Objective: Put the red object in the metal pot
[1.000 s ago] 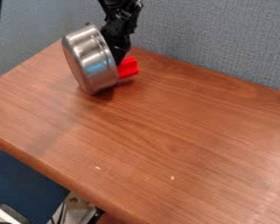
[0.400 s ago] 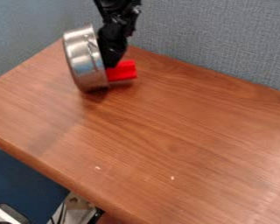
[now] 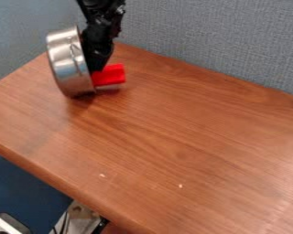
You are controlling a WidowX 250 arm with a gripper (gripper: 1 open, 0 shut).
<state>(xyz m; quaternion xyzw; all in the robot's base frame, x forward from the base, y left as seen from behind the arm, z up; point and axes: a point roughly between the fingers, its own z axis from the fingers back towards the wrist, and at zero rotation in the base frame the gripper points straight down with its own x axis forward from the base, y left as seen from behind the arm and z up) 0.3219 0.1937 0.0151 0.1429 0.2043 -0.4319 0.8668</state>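
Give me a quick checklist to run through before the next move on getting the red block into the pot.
1. Pot upright with its mouth facing up: not ok, it is tipped on its side near the far left corner of the table.
2. Red block in view: ok, it is against the pot's right side.
3. Block inside the pot: not ok, it is outside.
4. Tool at the work spot: ok, it is down right where pot and block meet.
5. Tool holding the block: cannot tell, its tips are dark and run together with the pot.
6. Pot clear of the table edge: cannot tell, it sits close to the far left edge.
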